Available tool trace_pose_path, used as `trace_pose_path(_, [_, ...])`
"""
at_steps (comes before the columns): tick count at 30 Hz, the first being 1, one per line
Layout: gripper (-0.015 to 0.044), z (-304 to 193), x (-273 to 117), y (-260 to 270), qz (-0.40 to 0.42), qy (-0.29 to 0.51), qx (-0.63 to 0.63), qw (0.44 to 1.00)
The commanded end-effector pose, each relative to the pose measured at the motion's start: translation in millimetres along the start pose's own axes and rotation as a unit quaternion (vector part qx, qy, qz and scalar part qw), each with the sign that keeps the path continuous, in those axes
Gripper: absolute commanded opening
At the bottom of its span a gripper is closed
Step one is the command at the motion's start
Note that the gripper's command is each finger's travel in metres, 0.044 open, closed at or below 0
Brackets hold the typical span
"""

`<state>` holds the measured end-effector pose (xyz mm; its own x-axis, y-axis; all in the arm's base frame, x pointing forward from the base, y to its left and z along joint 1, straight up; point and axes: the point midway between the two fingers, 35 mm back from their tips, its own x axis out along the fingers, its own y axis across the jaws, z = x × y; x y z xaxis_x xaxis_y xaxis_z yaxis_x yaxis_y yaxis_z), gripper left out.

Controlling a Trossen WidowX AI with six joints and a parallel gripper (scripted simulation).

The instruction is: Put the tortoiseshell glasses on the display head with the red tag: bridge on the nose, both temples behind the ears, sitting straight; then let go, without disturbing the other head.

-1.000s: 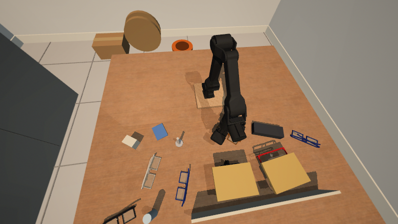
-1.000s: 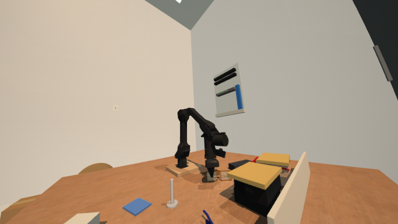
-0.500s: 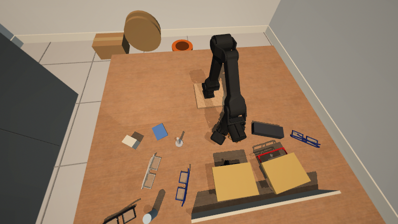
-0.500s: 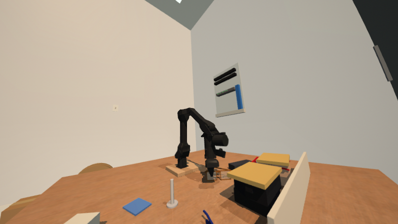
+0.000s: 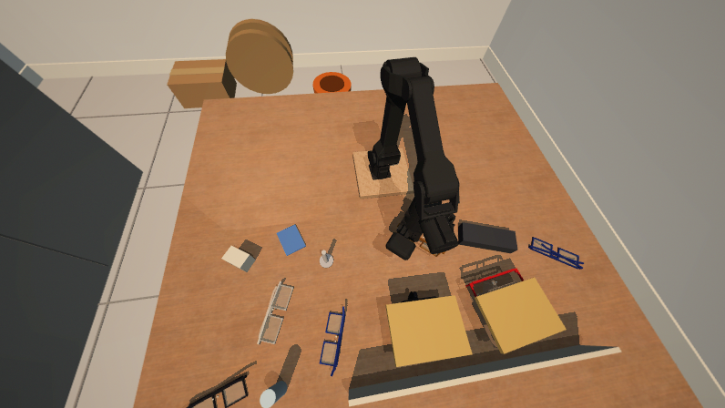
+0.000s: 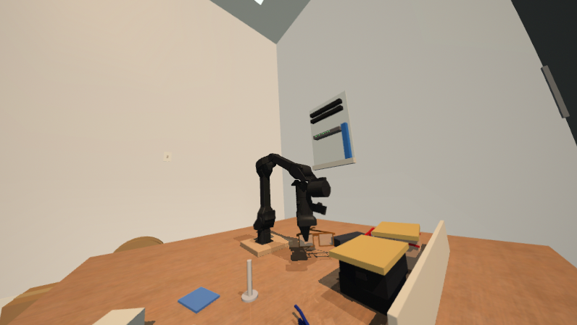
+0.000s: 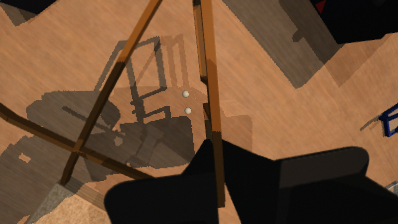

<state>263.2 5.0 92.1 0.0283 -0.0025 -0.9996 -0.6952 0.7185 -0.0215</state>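
Observation:
My gripper (image 6: 306,237) (image 7: 211,144) is shut on the front frame of the tortoiseshell glasses (image 6: 324,233) (image 7: 213,90) and holds them above the table, their shadow apart from them. In the wrist view the temples cross at the lower left, and two pale nose pads show beside the frame. In the top view the arm mostly hides the glasses and fingertips. The nearer black head (image 5: 430,329) (image 6: 369,253) (image 7: 362,20) has a yellow top; a bit of red tag (image 7: 321,6) shows on it. The other head (image 5: 519,314) (image 6: 397,228) wears red glasses (image 5: 495,278).
A black case (image 5: 486,236) lies right of the gripper, blue glasses (image 5: 555,252) beyond it. A low wall (image 5: 482,377) (image 6: 423,278) stands behind the heads. More blue glasses (image 5: 342,331), silver glasses (image 5: 270,312), a peg stand (image 5: 326,260) (image 6: 249,278) and a blue pad (image 5: 291,239) (image 6: 198,299) are at left.

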Motion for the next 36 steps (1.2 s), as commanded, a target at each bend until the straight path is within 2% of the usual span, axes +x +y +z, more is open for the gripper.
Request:
trace_pose_path(1, [0.0,1.4,-20.2,-1.3,-0.001,-0.004,0.0,1.0])
trace_pose_path(7, [0.0,-1.9,-48.3,-0.2,0.0,-0.004,0.0,1.0])
trace_pose_path(14, [0.0,-5.0,-50.2,-8.5,0.0,-0.004,0.0,1.0])
trace_pose_path(36, [0.0,-64.2,-58.0,-117.6,-0.005,-0.001,0.0,1.0])
